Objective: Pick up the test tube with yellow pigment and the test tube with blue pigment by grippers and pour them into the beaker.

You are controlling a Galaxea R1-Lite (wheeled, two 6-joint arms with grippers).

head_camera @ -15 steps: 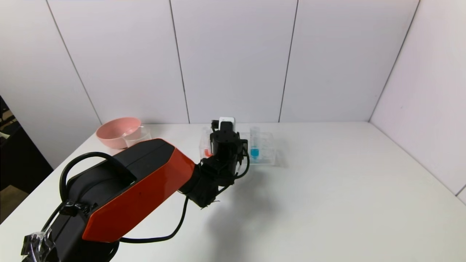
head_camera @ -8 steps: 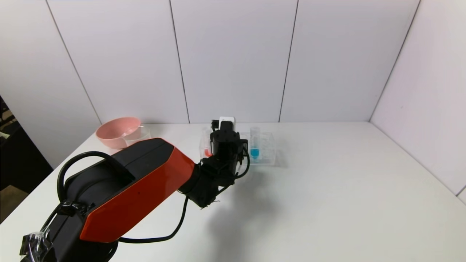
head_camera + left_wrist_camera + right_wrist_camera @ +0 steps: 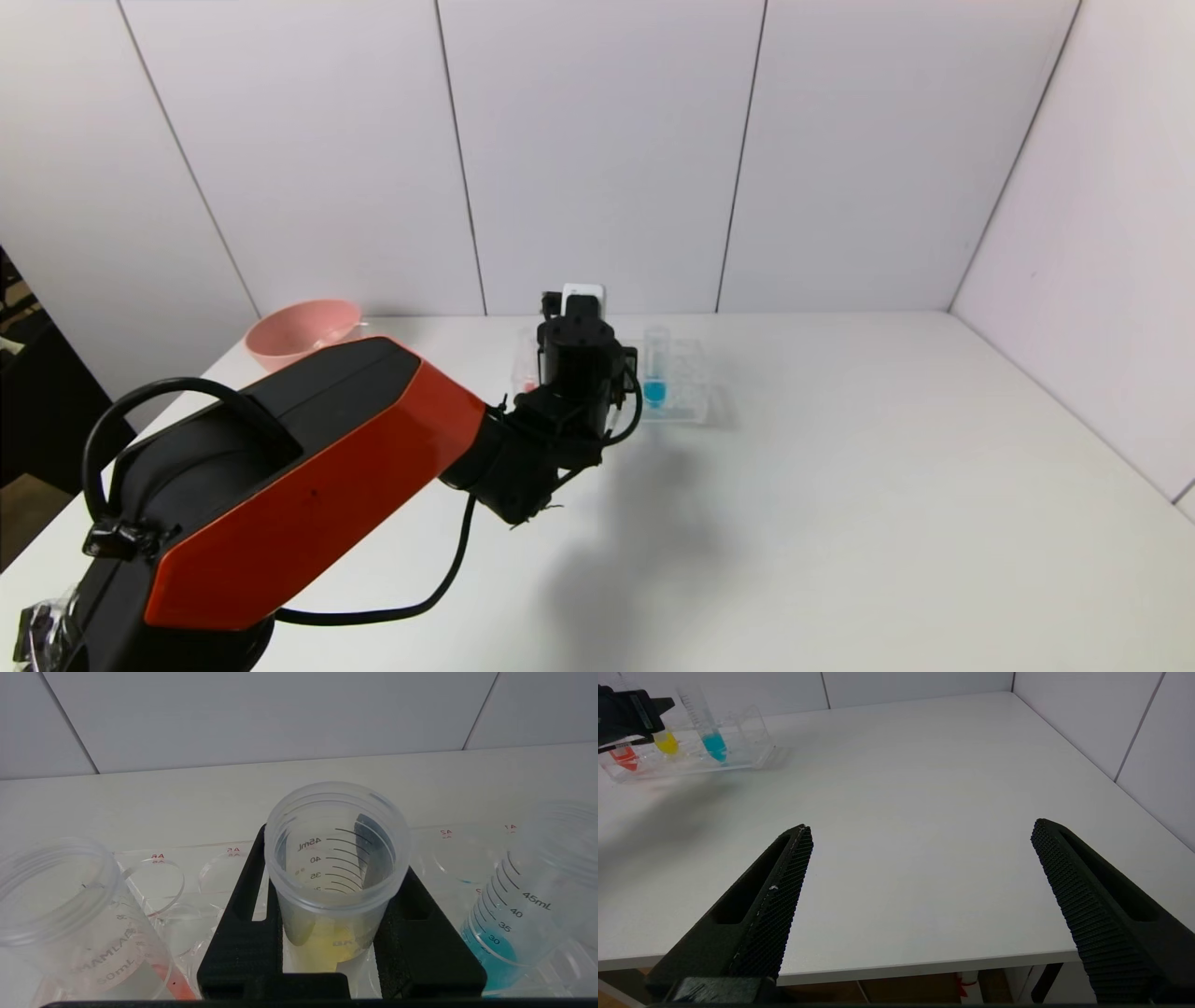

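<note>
The test tube with yellow pigment (image 3: 335, 868) is clamped upright between the fingers (image 3: 423, 933) of the left gripper (image 3: 336, 933), above the clear tube rack (image 3: 686, 373) near the far edge of the worktop (image 3: 840, 485). The test tube with blue pigment (image 3: 655, 366) is seated in the rack, a red-liquid tube (image 3: 88, 933) on the other side. The right gripper (image 3: 920, 905) is held wide open over the near edge. A pink bowl (image 3: 294, 334) is seen at the far left corner
</note>
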